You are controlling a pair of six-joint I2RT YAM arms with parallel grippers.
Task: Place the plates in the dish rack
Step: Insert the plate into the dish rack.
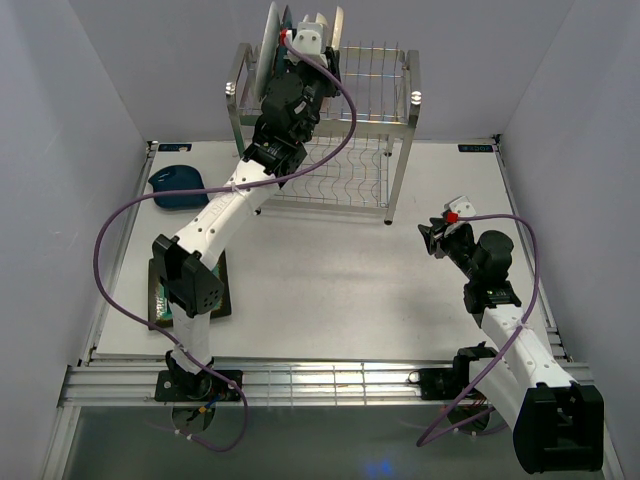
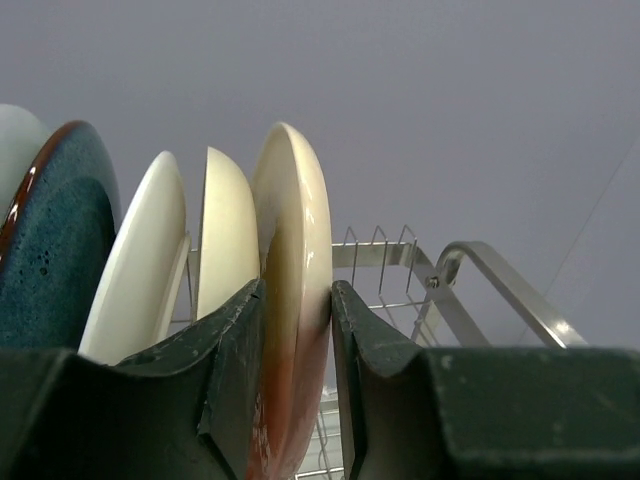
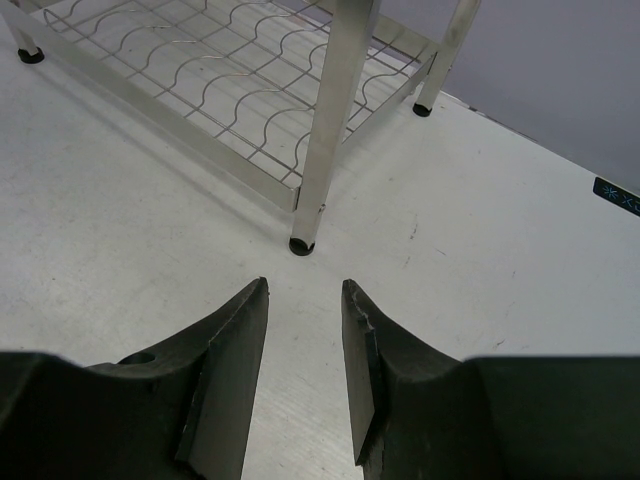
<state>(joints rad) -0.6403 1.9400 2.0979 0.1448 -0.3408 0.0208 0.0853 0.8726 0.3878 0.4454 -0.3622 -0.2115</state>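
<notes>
Straddling the cream plate (image 2: 295, 230), upright in the far rack (image 2: 490, 272), your left end effector (image 2: 297, 292) flanked it closely; whether it gripped was unclear.

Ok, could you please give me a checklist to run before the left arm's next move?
1. Cream plate upright beside the other plates: ok.
2. Its foot seated in the dish rack: cannot tell.
3. Left gripper jaws clear of the plate: cannot tell.
4. Right gripper open, empty, off the rack: ok.
5. All plates loaded: not ok, blue plate on the table.
</notes>
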